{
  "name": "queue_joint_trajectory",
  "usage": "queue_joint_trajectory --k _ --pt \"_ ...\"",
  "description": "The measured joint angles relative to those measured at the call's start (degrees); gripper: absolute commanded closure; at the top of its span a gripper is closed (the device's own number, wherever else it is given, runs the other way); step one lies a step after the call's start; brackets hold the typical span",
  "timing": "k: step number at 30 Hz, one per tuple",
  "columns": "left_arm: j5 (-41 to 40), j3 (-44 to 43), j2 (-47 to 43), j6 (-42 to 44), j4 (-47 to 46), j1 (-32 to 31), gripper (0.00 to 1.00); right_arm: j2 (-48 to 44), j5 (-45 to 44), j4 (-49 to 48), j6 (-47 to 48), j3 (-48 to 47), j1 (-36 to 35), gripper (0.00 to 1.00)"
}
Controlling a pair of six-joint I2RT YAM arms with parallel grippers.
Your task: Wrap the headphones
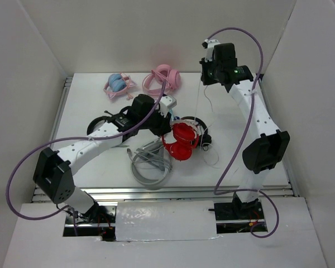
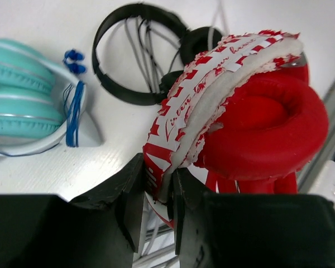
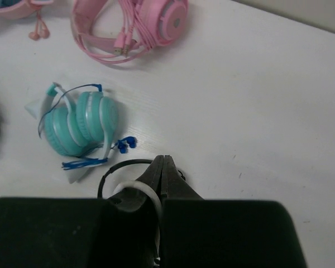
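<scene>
Around the red headphones [image 1: 180, 143] the desk [image 1: 106, 173] is crowded. A pair of black on-ear headphones [image 2: 135, 53] lies just behind them, its band touching or nearly touching the red cups, and teal headphones [image 2: 22, 95] with a blue cord sit just beside the black pair. Pink headphones [image 1: 163, 78] and a second pink set with blue cups [image 1: 118, 84] rest side by side at the far edge. A coil of grey cable [image 1: 151, 166] lies close in front of the red headphones, on the near side.

The red headphones are at the middle of the desk, cups folded together. Their headband, with worn white padding and a red-and-white pattern, rises up and over the cups.

The left arm stretches low across the desk from the near left corner. The left gripper [image 2: 158, 187] is clamped on the lower end of that headband, one finger on each side.

The right arm stands tall, elbow bent and wrist lifted high above the far right of the desk. The right gripper [image 3: 162, 164] is closed tight, and the thin white cable [image 3: 135, 187] curls past one finger into the seam and hangs down toward the red headphones.
</scene>
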State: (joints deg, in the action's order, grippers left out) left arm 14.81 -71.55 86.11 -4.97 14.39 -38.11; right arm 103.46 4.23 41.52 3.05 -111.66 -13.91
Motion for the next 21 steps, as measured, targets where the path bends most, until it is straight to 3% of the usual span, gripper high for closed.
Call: queue_joint_trajectory --k 7,12,21 --pt "-5.7 -8.0 8.3 -4.3 3.9 0.2 1.0 -3.5 -5.2 4.2 1.6 -3.3 -8.7 1.0" --pt "-10.2 -13.9 11.7 -9.5 6.6 1.6 1.0 -10.9 -8.7 6.5 2.1 -1.9 -15.6 1.0" --pt "-16.8 -23.7 15.4 -20.0 9.2 4.8 1.0 -22.0 -13.0 5.5 -0.7 7.8 -27.5 1.0"
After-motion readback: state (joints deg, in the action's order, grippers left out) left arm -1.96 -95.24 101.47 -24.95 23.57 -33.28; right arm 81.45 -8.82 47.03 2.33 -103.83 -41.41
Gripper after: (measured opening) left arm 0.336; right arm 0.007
